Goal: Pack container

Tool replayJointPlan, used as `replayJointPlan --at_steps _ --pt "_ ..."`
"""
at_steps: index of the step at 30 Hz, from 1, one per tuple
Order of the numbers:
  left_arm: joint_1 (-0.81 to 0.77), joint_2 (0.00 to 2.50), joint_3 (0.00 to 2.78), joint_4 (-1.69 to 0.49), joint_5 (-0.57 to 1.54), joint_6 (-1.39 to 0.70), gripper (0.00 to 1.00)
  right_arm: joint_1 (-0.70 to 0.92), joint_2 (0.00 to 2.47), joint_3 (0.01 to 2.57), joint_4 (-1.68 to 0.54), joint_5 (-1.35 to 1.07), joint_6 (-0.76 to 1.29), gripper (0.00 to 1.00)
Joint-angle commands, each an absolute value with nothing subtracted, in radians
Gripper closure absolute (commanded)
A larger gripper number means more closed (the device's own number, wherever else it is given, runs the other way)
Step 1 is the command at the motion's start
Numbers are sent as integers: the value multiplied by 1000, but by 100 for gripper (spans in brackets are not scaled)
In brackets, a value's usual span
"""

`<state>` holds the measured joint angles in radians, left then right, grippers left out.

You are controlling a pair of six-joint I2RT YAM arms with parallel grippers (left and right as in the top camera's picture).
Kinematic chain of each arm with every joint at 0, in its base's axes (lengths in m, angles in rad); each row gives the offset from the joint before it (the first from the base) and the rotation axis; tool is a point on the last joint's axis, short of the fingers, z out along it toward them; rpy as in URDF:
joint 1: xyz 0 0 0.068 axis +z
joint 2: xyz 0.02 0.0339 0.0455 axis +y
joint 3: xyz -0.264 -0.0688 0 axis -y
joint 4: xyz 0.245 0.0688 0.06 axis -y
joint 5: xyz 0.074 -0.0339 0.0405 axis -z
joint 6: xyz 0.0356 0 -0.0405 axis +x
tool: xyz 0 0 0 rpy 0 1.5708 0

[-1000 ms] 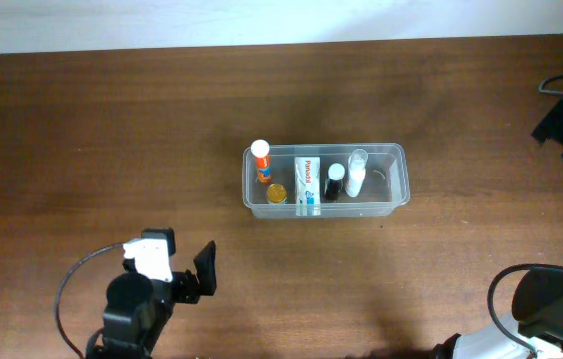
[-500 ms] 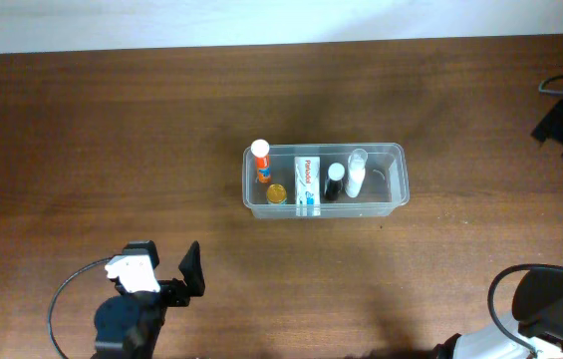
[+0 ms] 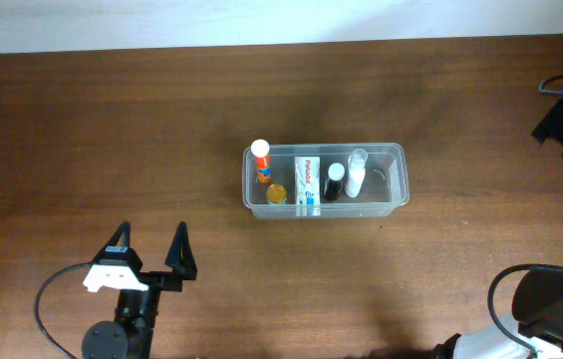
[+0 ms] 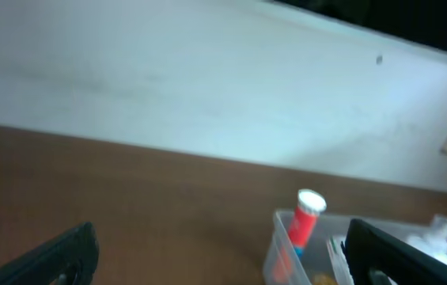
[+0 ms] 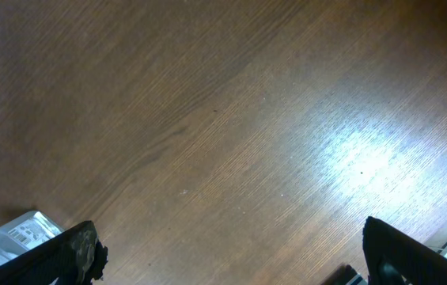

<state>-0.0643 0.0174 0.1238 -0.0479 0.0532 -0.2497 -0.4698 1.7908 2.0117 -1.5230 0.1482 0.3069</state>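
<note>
Overhead, the container [image 3: 402,185] lies near the middle of the wooden table [image 3: 112,120], its long side running from 9 to 3 o'clock. At its 9 o'clock end stands an orange bottle [image 3: 261,160] with a white cap. A small yellow round item [image 3: 277,193] lies just beside it at 5 o'clock. Toward 3 o'clock come a white box [image 3: 307,184], a white-capped dark bottle [image 3: 334,182] and a clear bottle [image 3: 357,172]. The 3 o'clock end is bare. The left gripper [image 3: 148,251] is at 8 o'clock from the container and well apart from it. Its two fingers are spread wide with nothing between them. Part of the right arm [image 3: 550,304] shows at 4 o'clock, near the frame's corner.

The left wrist view is blurred. Both dark fingers [image 4: 45,255] sit at the lower corners, released. Between them the container's [image 4: 274,242] 9 o'clock end shows with the orange bottle inside, and a pale wall [image 4: 168,87] stands behind the table.

The right wrist view shows bare wood with a patch of glare. The right gripper [image 5: 231,265] is parted and empty, one fingertip at each lower corner.
</note>
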Motion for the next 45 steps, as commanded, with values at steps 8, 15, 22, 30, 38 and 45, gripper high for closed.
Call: replayJointPlan --at_steps 8,15,22,30,38,45 --pt "-39 5 8 73 63 -230 1 -472 1791 2014 -1525 149 308 2" --pt "26 5 9 -75 60 -230 1 -472 1791 2014 -1525 149 308 2" --pt "29 6 9 -76 60 -230 1 -472 1791 2014 -1525 149 308 2" --pt "29 6 9 -76 60 -230 1 -472 1791 2014 -1525 149 308 2" --pt "29 6 9 -76 60 -230 1 -472 1791 2014 -1525 149 308 2" --pt "29 6 9 -76 60 -230 1 -472 1791 2014 -1525 149 308 1"
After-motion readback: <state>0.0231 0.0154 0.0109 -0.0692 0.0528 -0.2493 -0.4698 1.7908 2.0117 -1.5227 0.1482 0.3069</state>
